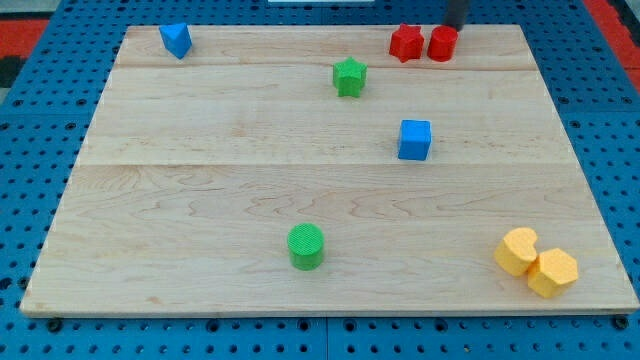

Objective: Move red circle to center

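Observation:
The red circle point(442, 43) stands near the board's top edge, right of the middle, close to a red star point(405, 43) on its left. My rod comes down from the view's top edge and my tip point(453, 27) sits just above and behind the red circle, at its upper right, close to or touching it.
A green star point(349, 77) lies below left of the red pair. A blue cube point(415, 139) sits right of centre. A blue block point(176, 39) is at the top left. A green circle point(306, 246) is low centre. Two yellow blocks point(518, 250) point(552, 272) sit bottom right.

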